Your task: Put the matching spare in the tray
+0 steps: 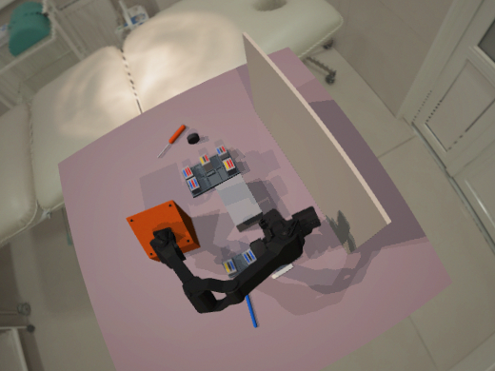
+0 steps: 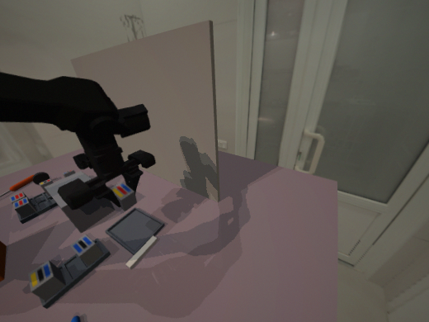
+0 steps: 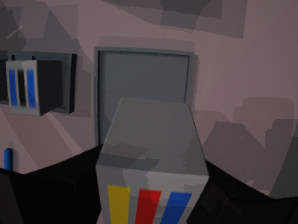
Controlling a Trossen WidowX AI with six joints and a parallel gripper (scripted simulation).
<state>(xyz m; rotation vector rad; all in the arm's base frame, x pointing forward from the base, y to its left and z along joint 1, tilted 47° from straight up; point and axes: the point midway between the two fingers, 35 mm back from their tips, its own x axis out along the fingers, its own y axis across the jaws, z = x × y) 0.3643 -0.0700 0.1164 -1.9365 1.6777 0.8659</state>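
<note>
My gripper is shut on a grey spare with a yellow, red and blue code. It holds the spare in the air, clear of the table. The tray, a flat grey square with a dark rim, lies just beyond the spare in the wrist view. In the top view the arm hides the tray. A tall grey block stands behind the gripper. I see no code on it.
A rack holds several coded spares. A second rack holds two. A tall upright panel stands to the right. An orange box, a screwdriver, a black puck, a blue pen and a white strip lie about.
</note>
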